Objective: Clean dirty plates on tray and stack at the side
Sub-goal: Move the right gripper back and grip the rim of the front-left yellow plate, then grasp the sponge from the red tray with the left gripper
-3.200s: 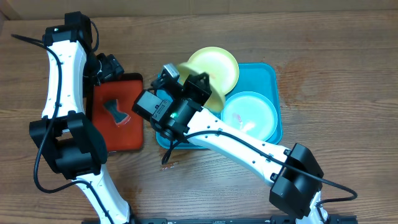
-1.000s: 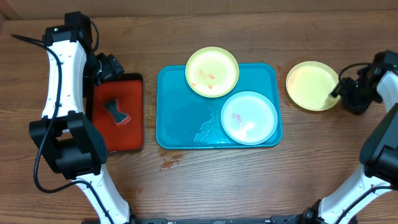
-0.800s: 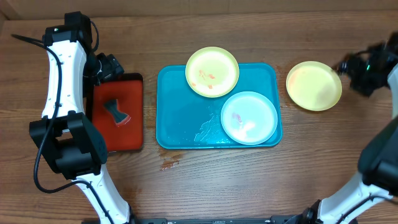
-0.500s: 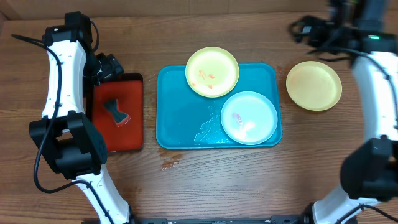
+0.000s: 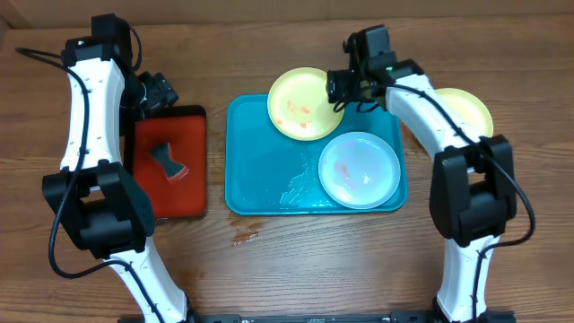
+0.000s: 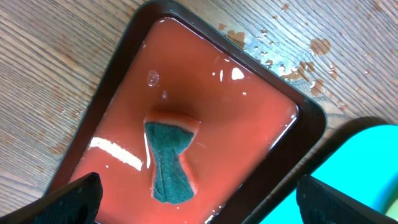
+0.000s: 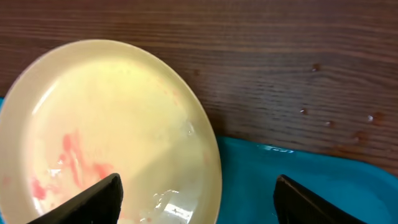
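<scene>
Smears of orange-red mark the lime plate [image 5: 303,106], which sits at the far edge of the tray [image 5: 260,170] and overlaps its rim. A fainter red smear shows on the mint plate [image 5: 360,170], which lies flat inside the tray at its near right corner. Plates count three: two lime, one mint. The second lime plate [image 5: 468,109] rests on the table [image 5: 296,269] right of the tray, apart from it and partly hidden by the right arm [image 5: 421,108]. Trays count two: the turquoise one, wet and glossy near its middle, and a red tray [image 5: 184,193] to its left, which holds one sponge [image 5: 167,161] on a wet, shiny floor. The right gripper [image 5: 344,88] hangs over the smeared lime plate's right edge, fingers spread wide, grasping nothing. The left gripper [image 5: 160,93] hovers over the red tray's far end, likewise spread and empty.
</scene>
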Controlling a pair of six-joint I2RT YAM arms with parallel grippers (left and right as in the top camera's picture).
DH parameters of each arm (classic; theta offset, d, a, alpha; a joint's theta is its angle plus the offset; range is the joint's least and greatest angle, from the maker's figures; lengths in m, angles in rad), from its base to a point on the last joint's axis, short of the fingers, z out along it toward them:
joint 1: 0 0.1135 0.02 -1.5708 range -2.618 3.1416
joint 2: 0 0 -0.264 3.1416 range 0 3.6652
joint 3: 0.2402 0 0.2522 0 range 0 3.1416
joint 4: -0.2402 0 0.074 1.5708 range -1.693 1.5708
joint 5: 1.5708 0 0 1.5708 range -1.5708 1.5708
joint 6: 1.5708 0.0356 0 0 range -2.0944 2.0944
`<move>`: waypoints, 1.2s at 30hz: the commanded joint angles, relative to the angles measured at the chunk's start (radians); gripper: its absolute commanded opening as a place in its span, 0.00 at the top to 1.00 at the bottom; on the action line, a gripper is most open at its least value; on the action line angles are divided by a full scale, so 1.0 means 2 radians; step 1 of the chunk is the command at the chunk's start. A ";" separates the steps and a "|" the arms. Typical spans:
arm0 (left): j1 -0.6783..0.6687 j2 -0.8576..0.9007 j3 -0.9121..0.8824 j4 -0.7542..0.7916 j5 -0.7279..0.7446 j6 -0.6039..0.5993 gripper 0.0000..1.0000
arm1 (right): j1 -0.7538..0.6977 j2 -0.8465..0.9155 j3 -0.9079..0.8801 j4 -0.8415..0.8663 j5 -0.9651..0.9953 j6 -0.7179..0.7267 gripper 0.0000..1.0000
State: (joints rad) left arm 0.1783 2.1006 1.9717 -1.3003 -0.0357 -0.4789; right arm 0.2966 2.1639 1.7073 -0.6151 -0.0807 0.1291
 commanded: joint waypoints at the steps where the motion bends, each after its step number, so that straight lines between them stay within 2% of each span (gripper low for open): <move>1: -0.002 0.000 0.006 -0.003 0.034 0.002 0.00 | 0.012 0.021 -0.001 0.005 0.016 -0.001 0.24; 6: -0.002 0.000 0.006 -0.007 0.044 0.002 0.00 | 0.014 0.046 -0.001 0.012 0.016 -0.001 0.28; 8: -0.002 0.000 0.006 -0.010 0.044 0.002 0.00 | 0.014 0.050 -0.001 0.016 0.016 -0.001 0.34; 15: -0.002 0.000 0.006 -0.013 0.044 0.002 0.00 | 0.016 0.049 0.002 0.027 0.014 -0.001 0.82; 18: -0.002 0.000 0.006 -0.013 0.044 0.002 0.00 | 0.018 0.045 0.002 0.019 0.014 -0.001 0.96; 22: -0.002 0.000 0.006 -0.015 0.044 0.002 0.00 | 0.025 0.032 0.009 -0.011 0.001 -0.001 0.96; 26: -0.002 0.000 0.003 -0.017 0.043 0.002 0.07 | 0.035 0.014 0.028 -0.069 -0.021 -0.001 0.96; 32: -0.001 0.000 -0.004 -0.021 0.038 0.006 0.07 | 0.054 0.005 0.050 -0.176 -0.027 -0.001 0.96; 35: -0.001 0.000 -0.004 -0.025 0.035 0.009 0.05 | 0.061 0.005 0.042 -0.187 -0.027 -0.001 0.96; 36: -0.001 0.000 -0.004 -0.025 0.035 0.010 0.03 | 0.063 0.005 0.042 -0.187 -0.027 -0.001 0.91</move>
State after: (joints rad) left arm 0.1783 2.1006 1.9705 -1.3468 0.0414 -0.4736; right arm 0.4107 2.2131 1.7794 -0.9913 -0.1265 0.1326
